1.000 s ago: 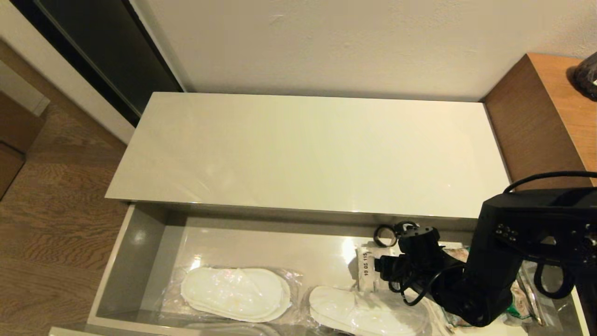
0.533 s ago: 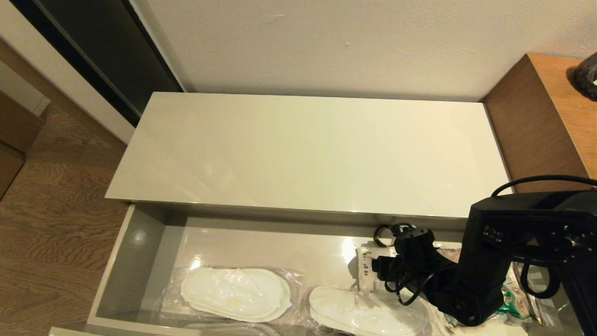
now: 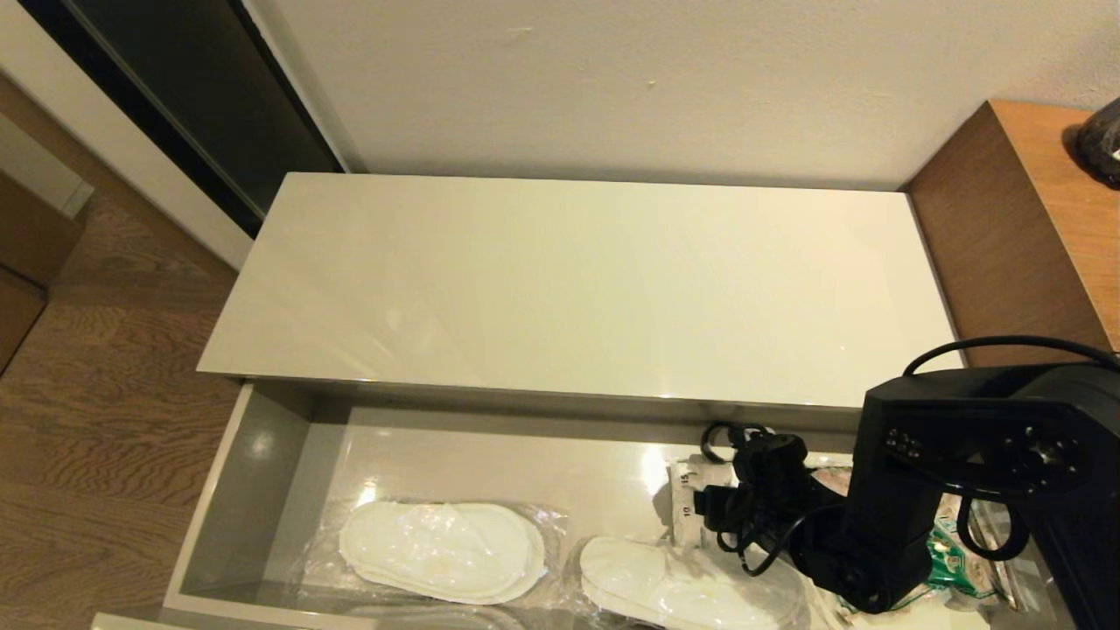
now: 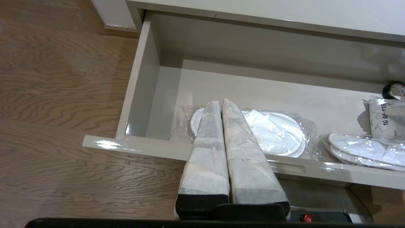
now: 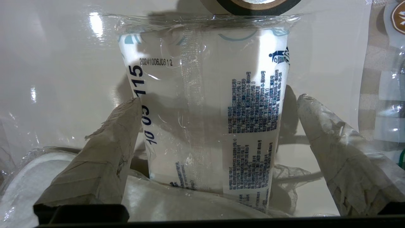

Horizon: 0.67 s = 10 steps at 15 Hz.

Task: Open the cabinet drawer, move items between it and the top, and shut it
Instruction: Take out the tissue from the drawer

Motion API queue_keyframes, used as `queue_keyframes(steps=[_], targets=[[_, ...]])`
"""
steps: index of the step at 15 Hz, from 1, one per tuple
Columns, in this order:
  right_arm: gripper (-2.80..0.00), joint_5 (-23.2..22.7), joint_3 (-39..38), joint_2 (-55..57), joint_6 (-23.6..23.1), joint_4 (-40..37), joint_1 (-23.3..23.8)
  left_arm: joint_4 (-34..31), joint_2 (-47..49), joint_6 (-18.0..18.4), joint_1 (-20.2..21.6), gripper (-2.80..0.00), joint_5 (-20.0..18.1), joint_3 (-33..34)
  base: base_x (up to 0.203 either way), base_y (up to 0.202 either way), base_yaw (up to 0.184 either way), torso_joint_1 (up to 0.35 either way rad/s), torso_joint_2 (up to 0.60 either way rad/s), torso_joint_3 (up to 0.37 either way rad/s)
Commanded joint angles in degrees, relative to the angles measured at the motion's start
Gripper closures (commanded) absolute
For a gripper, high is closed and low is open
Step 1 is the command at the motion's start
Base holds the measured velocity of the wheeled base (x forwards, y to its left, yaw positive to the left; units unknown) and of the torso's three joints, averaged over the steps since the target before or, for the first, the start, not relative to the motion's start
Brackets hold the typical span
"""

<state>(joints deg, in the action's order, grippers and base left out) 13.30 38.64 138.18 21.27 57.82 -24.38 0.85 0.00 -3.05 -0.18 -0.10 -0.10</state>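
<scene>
The grey-beige drawer [image 3: 219, 507] stands pulled out below the bare cream top [image 3: 577, 289]. Two wrapped slipper pairs lie in it, one at the left [image 3: 442, 551] and one at the middle [image 3: 682, 586]. Beside them lies the tissue pack [image 5: 205, 120], white side up with dark-blue print. My right gripper [image 5: 218, 101] hangs low over the pack, open, with a finger on each side of it and not touching. My left gripper [image 4: 220, 101] is shut and empty in front of the drawer's front edge [image 4: 145, 144], seen only in the left wrist view.
A small black ring [image 3: 719, 442] lies at the drawer's back, just beyond the tissue pack. A green-labelled snack bag [image 3: 949, 560] lies at the drawer's right end under my right arm. The brown wooden unit [image 3: 1015, 227] stands taller at the right. Wood floor [image 3: 96, 420] lies to the left.
My right arm has sunk lower into the drawer and shifted slightly left, bringing its open gripper down around the tissue pack. Nothing in the drawer has moved.
</scene>
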Motion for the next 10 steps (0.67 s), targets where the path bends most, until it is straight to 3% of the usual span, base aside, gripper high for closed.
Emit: queue_keyframes(steps=[1,10], targets=[[-2.80,0.1,0.1,0.9,0.1,0.6,0.0,0.0,0.0,0.0,0.0,0.00,0.0,0.0,0.000,0.000,0.000,0.000,0.00,0.000],[-2.80,0.1,0.3,1.7,0.1,0.8,0.0,0.0,0.0,0.0,0.0,0.00,0.0,0.0,0.000,0.000,0.000,0.000,0.00,0.000]])
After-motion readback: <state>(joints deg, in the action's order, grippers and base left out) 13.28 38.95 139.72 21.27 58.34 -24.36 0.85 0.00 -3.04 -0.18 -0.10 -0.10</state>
